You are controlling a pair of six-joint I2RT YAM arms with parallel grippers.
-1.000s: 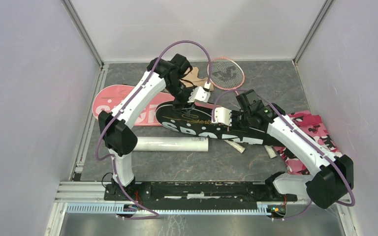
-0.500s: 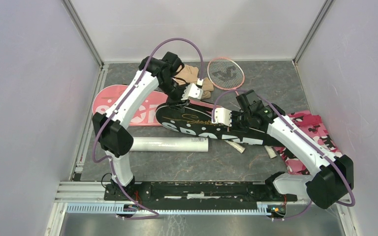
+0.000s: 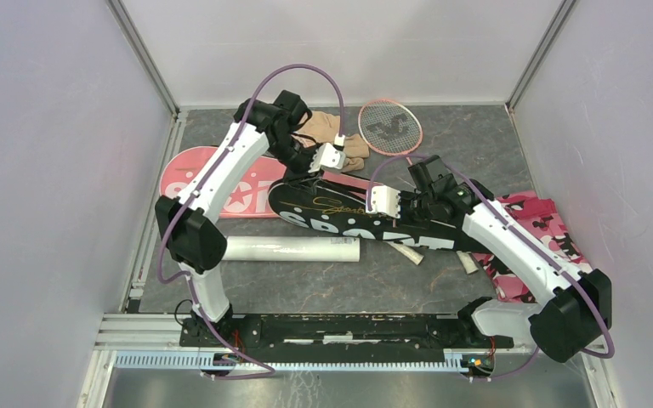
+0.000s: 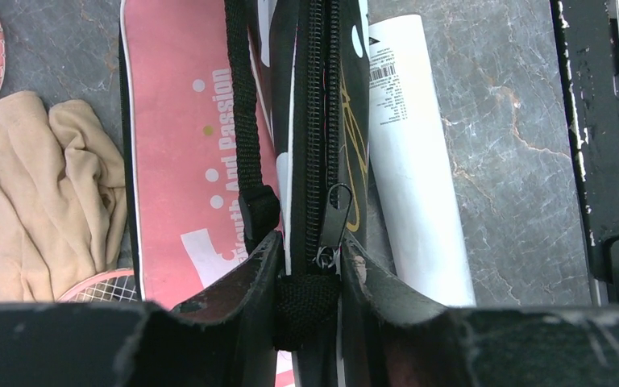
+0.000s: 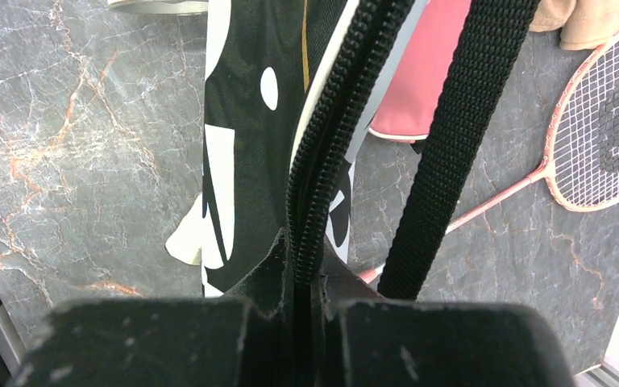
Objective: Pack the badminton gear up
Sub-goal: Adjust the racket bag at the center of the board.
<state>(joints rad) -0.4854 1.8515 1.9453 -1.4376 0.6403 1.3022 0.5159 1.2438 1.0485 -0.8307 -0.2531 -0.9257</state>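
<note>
Two hands share one soft bag. Nearest the arm bases, the white tube (image 3: pixel 293 249) lies flat on the worktop (image 3: pixel 391 280); it looks stiff and light, prob. rolls easily, and nothing holds it. Just behind it is the black cover (image 3: pixel 319 208), mid-worktop. It's thin fabric, light and floppy, so it'll likely sag wherever unsupported. The best grip pts are prob. the zip seam or the strap (image 4: pixel 242 105), not the slick printed face. The right hand (image 5: pixel 302 278) is pinched tight on the zip edge, w/ the strap alongside. The left hand (image 4: pixel 308 266) is closing on the webbing tab at the zip's end, w/ the zip pull (image 4: pixel 334 218) just past its fingertips, untouched. The pink cover (image 3: pixel 178 174) lies flat just beside. Farthest back are the tan cloth (image 3: pixel 327 127) and a thin-framed racket (image 3: pixel 388 127), prob. fragile; both lie loose.
</note>
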